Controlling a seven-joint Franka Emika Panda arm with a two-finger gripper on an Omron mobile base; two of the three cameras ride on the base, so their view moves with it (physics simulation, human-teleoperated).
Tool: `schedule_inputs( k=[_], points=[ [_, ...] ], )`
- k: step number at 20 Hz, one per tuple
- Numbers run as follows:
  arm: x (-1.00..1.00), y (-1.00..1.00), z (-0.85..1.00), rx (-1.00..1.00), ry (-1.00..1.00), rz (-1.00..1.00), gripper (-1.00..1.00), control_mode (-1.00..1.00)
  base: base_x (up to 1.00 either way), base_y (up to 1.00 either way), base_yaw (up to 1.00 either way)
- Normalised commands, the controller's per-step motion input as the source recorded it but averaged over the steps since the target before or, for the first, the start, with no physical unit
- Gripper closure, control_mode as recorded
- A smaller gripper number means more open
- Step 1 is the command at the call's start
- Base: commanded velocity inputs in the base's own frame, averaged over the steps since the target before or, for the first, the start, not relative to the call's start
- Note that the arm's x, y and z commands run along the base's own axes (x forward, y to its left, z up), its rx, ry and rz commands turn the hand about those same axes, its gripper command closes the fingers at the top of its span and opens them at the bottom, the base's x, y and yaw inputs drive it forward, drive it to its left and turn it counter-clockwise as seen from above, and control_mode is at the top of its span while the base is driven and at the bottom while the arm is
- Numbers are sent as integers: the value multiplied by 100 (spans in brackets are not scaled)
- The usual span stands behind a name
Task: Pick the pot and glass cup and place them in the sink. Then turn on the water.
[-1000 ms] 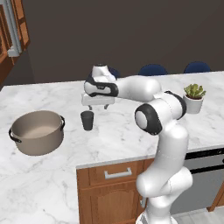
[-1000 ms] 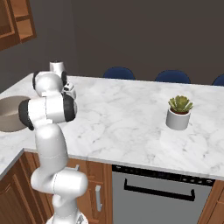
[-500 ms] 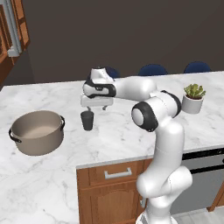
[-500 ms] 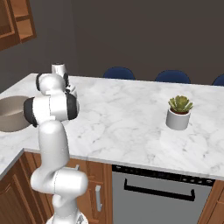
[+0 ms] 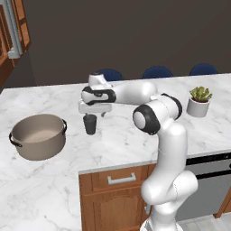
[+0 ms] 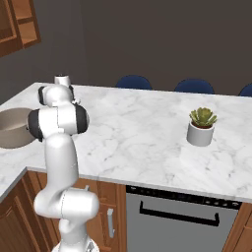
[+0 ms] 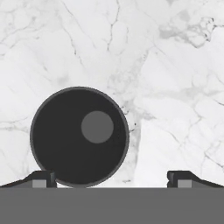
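Note:
The glass cup (image 5: 90, 124), a small dark tumbler, stands upright on the white marble counter (image 5: 122, 140). My gripper (image 5: 94, 113) hovers just above it, pointing down, jaws open and empty. In the hand view I look straight down into the cup (image 7: 79, 136). It sits left of the centre of my gripper (image 7: 111, 179), close to the left fingertip (image 7: 41, 178). The taupe-grey pot (image 5: 38, 135) with black side handles rests to the cup's left, a short gap away, and its rim also shows at the left edge of the right base view (image 6: 10, 129). The sink and the water are out of view.
A potted succulent (image 5: 199, 101) (image 6: 201, 126) stands on the counter to the right of the arm. Blue chair backs (image 5: 157, 72) line the far side. Wooden drawers (image 5: 119, 180) and a dishwasher front (image 6: 179, 216) sit below the counter's near edge.
The gripper has moved down and a little left, ending closer over the glass cup. Its jaws stayed open. Pot and cup have not moved.

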Motion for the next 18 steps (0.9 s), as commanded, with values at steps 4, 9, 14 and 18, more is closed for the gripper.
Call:
schedule_inputs(
  k=[4, 9, 14, 18],
  points=[
    [11, 3, -6, 0, 0, 0, -100, -100, 0, 0, 0],
    [14, 0, -5, 0, 0, 0, -100, -100, 0, 0, 0],
    [1, 0, -3, 0, 0, 0, -100, -100, 0, 0, 0],
    [0, 0, -6, 0, 0, 0, -100, -100, 0, 0, 0]
  ],
)
